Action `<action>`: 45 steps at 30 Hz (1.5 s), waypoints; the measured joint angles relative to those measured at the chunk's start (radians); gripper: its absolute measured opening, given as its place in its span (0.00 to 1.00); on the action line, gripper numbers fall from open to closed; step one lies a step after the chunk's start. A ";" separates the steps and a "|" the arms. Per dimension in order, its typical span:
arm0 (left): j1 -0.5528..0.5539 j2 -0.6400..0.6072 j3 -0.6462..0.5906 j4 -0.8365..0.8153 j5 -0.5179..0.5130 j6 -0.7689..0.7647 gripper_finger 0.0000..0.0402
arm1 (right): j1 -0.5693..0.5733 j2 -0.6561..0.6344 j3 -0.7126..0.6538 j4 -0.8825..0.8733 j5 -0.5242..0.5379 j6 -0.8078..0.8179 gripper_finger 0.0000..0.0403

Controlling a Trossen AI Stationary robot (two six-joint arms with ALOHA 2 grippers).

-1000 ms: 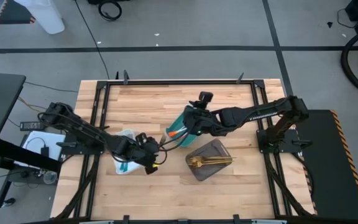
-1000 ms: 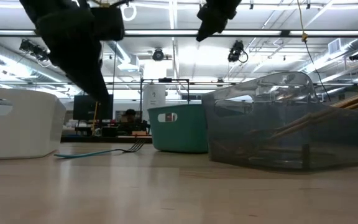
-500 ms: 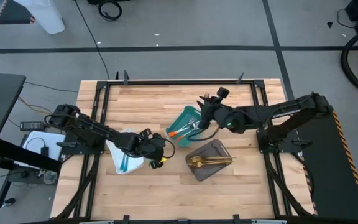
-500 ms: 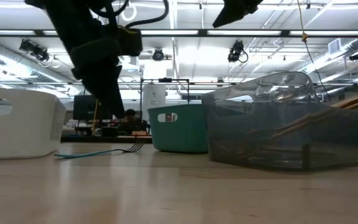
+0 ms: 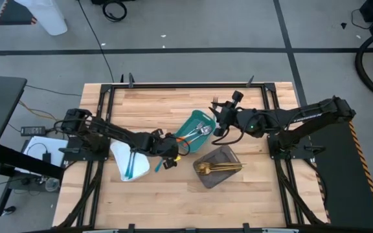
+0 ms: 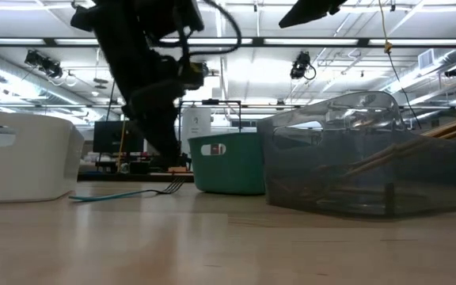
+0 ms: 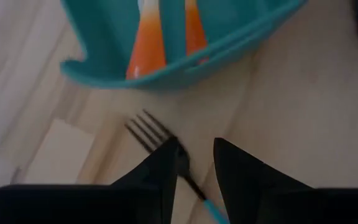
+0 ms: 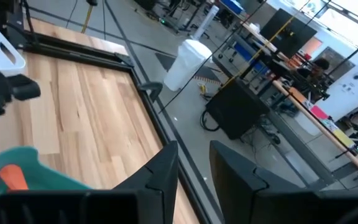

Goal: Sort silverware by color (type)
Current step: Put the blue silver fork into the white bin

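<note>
A fork (image 7: 157,135) with a silver head and a teal-blue handle (image 6: 113,195) lies flat on the table beside the teal tray (image 5: 188,120). My left gripper (image 7: 194,148) hangs open just above the fork's neck, one finger on either side and clear of it in the low view (image 6: 163,146). Orange-handled silverware (image 7: 146,53) lies in the teal tray. Teal-handled pieces (image 5: 131,163) lie in the white tray (image 5: 123,171), and gold ones (image 5: 214,168) in the grey tray (image 5: 230,155). My right gripper (image 5: 216,116) is raised beyond the teal tray, open and empty (image 8: 194,152).
The three trays stand close together mid-table: white to the left (image 6: 22,158), teal in the middle (image 6: 228,162), clear grey to the right (image 6: 355,158). Bare wood lies toward the near and far edges. A black frame runs round the table (image 8: 135,81).
My left gripper has gone toward the table's right edge and down, from beside the white tray to above the fork beside the teal tray. My right gripper has drawn back from the teal tray toward the right edge and tipped up nearer to level. The fork has not moved.
</note>
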 joint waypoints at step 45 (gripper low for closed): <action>-0.003 0.022 -0.143 0.095 0.138 -0.161 0.03 | 0.032 0.002 0.002 0.007 -0.068 0.029 0.22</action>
